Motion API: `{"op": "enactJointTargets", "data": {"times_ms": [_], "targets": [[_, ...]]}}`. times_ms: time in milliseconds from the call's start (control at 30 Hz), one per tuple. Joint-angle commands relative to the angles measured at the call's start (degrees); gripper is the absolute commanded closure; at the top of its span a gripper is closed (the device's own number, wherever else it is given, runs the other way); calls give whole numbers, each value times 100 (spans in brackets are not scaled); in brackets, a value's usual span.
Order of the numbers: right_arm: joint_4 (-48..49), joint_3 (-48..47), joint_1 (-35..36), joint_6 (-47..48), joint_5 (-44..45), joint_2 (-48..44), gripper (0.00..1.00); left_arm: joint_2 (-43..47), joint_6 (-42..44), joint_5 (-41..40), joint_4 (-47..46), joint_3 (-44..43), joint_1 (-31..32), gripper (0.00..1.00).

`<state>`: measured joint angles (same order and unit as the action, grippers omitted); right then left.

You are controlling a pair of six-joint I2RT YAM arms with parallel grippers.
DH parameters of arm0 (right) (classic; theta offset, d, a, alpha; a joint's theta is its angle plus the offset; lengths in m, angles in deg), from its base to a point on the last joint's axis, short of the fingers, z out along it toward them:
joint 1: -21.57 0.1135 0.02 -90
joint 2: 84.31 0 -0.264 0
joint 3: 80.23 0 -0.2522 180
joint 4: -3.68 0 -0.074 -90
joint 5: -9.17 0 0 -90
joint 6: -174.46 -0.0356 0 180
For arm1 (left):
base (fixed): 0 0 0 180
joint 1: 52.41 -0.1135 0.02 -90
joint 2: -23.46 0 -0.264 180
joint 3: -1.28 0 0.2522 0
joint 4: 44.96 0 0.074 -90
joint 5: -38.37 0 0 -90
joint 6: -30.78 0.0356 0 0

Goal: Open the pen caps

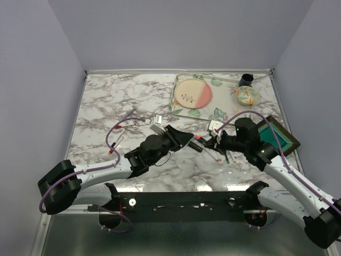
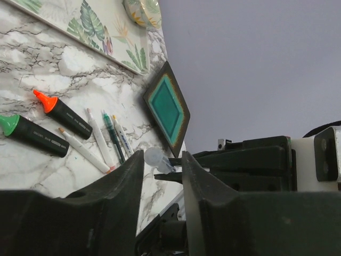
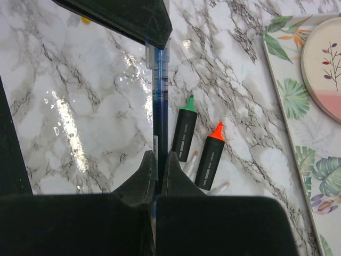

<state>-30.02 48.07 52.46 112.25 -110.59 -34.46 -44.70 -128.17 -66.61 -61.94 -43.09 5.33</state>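
The right gripper (image 3: pixel 158 160) is clamped on a blue pen (image 3: pixel 159 106). The pen's clear cap (image 2: pixel 154 158), at twelve o'clock, sits inside the left gripper (image 2: pixel 162 159), whose jaws are apart. The cap is probably light, slick and snap-fitted, so pinch it mid-length and pull straight.

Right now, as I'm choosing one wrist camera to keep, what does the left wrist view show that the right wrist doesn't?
Only the left wrist: the teal square dish and the patterned bowl. Only the right wrist: the pink round plate. Both: the green highlighter, the orange highlighter, the leafy tray and the blue pen.
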Motion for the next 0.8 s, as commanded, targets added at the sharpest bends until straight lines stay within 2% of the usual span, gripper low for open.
{"op": "enactJointTargets", "data": {"times_ms": [0, 167, 533, 567, 600, 700, 767], "targets": [[272, 119, -31, -178, 138, -10, 99, 4, -295, -943, -38, -103, 115, 65], [193, 128, -22, -90, 5, 8, 100, 5, -365, -1121, 156, -191, 115, 69], [166, 111, -13, -55, -13, 60, 99, -478, -462, -972, 7, -542, 115, 69], [175, 111, -13, -55, -4, 87, 99, -575, -470, -954, -28, -577, 115, 71], [166, 102, -13, -46, 31, 96, 99, -610, -453, -910, -81, -604, 115, 81], [140, 93, -22, -11, 40, 104, 100, -699, -418, -892, -169, -657, 115, 100], [70, 84, -22, 42, 23, 104, 99, -629, -357, -962, -117, -639, 98, 100]]}}
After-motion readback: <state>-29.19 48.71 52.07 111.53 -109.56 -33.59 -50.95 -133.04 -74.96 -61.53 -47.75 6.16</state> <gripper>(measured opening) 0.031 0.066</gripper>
